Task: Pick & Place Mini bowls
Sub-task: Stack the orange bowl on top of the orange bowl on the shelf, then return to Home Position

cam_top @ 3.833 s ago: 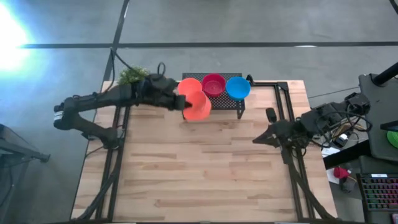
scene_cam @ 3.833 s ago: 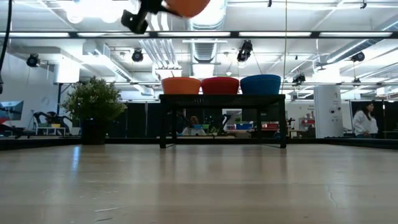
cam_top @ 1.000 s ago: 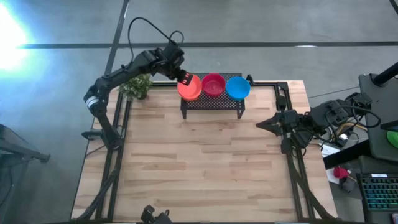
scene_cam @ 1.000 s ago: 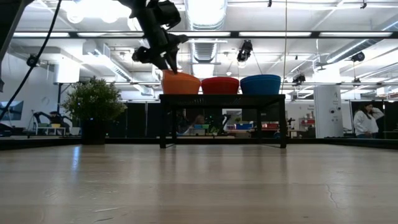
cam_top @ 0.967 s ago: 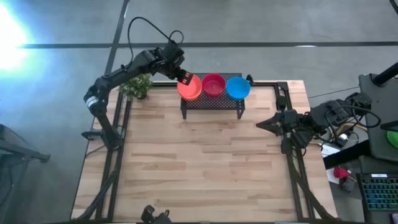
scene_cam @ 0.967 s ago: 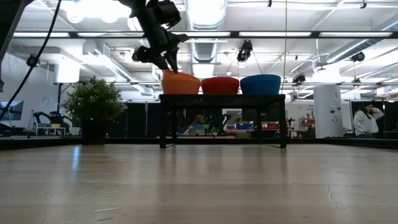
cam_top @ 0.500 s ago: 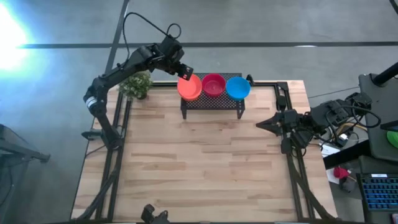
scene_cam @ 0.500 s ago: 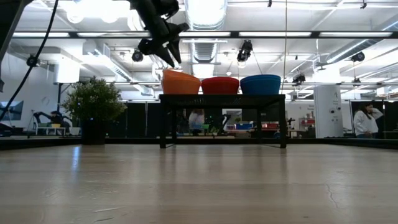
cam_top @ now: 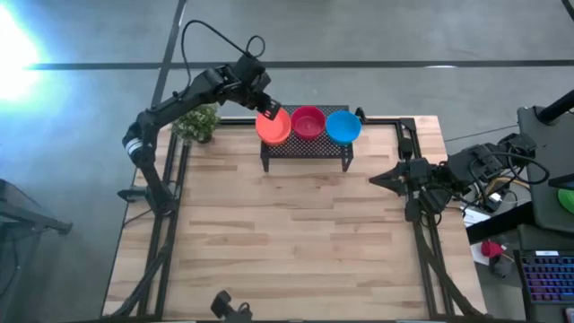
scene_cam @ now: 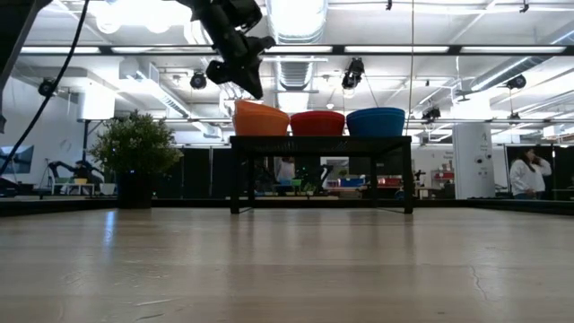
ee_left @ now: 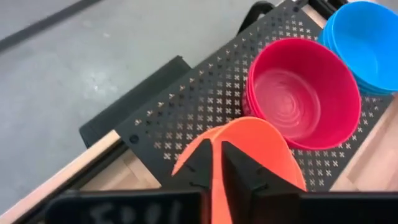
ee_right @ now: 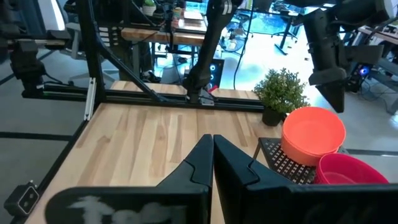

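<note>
Orange, crimson and blue: your three glossy plastic mini bowls sit in a row on top of the black perforated metal rack (cam_top: 305, 145) at the far edge of the wooden table (cam_top: 287, 242). The orange mini bowl (cam_top: 273, 126) is at the rack's left end, the crimson mini bowl (cam_top: 308, 121) sits in the middle just beside it, and the blue mini bowl (cam_top: 343, 126) is at the right end. Your left gripper (scene_cam: 244, 79) hangs just above the orange bowl's rim, clear of it, its fingers drawn together with nothing between them. The small green potted plant (cam_top: 197, 122) stands left of the rack. Your right gripper (cam_top: 377, 179) waits well to the right of the rack, near the table's edge, fingers pressed together and empty.
</note>
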Robot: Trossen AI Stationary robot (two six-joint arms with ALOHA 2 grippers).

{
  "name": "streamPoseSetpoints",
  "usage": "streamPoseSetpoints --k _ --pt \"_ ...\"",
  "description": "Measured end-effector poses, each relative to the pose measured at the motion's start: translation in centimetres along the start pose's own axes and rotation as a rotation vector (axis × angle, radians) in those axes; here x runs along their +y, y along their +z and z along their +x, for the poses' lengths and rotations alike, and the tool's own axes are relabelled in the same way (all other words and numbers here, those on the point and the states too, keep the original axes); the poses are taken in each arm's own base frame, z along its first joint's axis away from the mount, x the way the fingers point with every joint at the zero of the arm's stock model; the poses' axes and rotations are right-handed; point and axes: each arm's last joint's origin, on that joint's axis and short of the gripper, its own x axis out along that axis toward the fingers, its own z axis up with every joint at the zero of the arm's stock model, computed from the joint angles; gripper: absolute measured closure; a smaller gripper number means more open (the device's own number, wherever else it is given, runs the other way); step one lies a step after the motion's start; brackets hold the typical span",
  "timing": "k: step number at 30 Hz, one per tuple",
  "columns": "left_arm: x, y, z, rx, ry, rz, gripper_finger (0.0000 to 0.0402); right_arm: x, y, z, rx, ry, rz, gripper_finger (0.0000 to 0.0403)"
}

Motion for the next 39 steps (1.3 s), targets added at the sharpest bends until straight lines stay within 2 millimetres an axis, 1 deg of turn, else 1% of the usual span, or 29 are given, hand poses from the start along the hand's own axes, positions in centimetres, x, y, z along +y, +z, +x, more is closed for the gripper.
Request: streamPoseSetpoints --k 1,3,7,14,16,20,24,28,33,39 --pt "0.0 0.0 0.0 -0.005 0.006 0.005 0.0385 0.0 0.0 0.0 0.000 0.000 0.000 0.0394" --pt "0.1 0.1 0.0 -0.008 0.014 0.008 0.0397 0.0 0.0 0.0 0.000 0.000 0.003 0.0394" --pt "0.2 -0.2 0.3 0.007 0.017 0.007 0.0398 0.0 0.0 0.0 0.000 0.000 0.007 0.0394" --pt "0.4 -1.4 1.8 0.056 0.048 0.026 0.0401 0.0 0.0 0.0 0.001 0.000 0.004 0.0394" --pt "0.4 -1.3 1.8 0.048 0.061 0.028 0.0401 0.0 0.0 0.0 0.001 0.000 0.004 0.0394" --pt "0.3 -0.7 0.8 0.001 0.055 0.032 0.0401 0.0 0.0 0.0 0.001 0.000 0.003 0.0394" --pt "-0.2 0.1 -1.1 -0.062 0.038 0.038 0.0401 0.0 0.0 0.0 0.001 0.000 -0.009 0.0394" --pt "-1.5 0.3 -4.0 -0.152 0.025 0.083 0.0401 -0.1 0.0 0.0 -0.001 -0.022 -0.037 0.0394" --pt "-3.8 -0.6 -8.3 -0.250 0.004 0.213 0.0401 -0.5 0.1 -0.7 -0.022 -0.042 -0.031 0.0394" --pt "-6.3 -2.4 -13.0 -0.343 -0.103 0.332 0.0401 -1.6 0.3 -2.8 -0.087 -0.040 0.025 0.0394"
